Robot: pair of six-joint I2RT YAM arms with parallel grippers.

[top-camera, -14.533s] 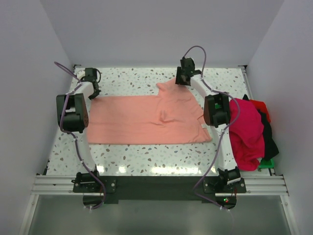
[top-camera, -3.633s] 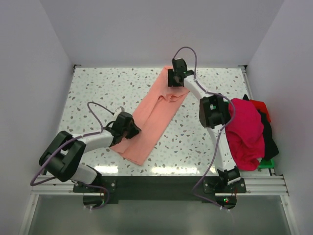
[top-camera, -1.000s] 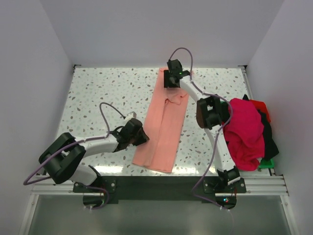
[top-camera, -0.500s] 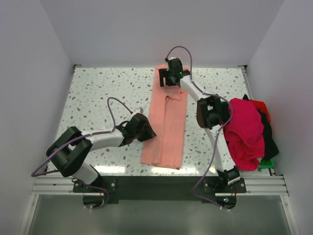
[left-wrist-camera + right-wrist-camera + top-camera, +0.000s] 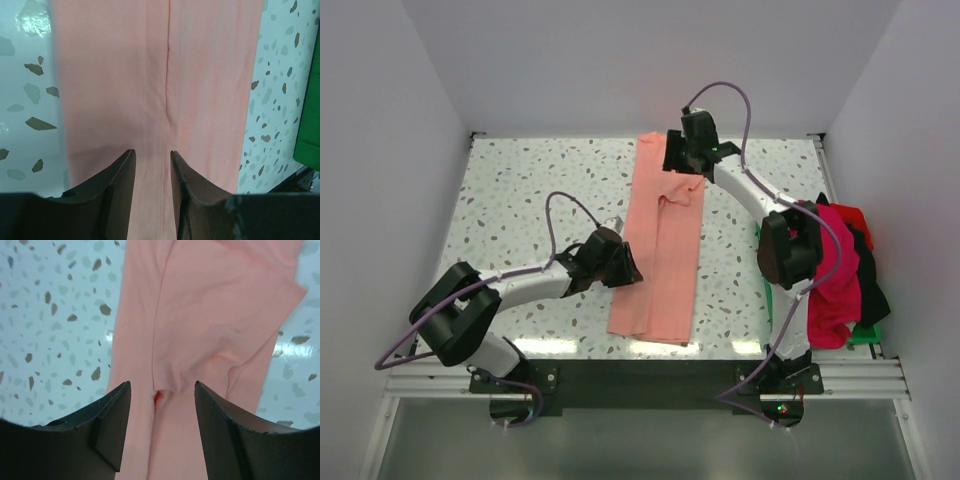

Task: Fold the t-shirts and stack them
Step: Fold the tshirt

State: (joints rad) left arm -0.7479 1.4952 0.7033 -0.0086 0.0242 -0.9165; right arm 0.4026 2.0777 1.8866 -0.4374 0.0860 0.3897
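Note:
The salmon-pink t-shirt [image 5: 665, 250] lies flat as a long narrow strip running from the far edge toward the near edge of the table. My left gripper [image 5: 623, 268] sits low at the strip's left side, near its middle. In the left wrist view [image 5: 151, 155] its jaws stand a little apart over the cloth [image 5: 200, 75], either side of a fold line, and hold nothing. My right gripper [image 5: 685, 165] hovers over the strip's far end. In the right wrist view [image 5: 161, 387] its jaws are wide open above the cloth [image 5: 210, 300].
A heap of shirts lies at the right edge: magenta [image 5: 835, 290], red [image 5: 850, 215] and black [image 5: 872, 285]. It rests on a green tray [image 5: 865, 335], whose edge also shows in the left wrist view [image 5: 307, 125]. The terrazzo table [image 5: 520, 190] has walls on three sides.
My right arm's elbow has swung right over the magenta heap and its gripper has risen. My left gripper has edged right along the strip. The shirt has barely moved.

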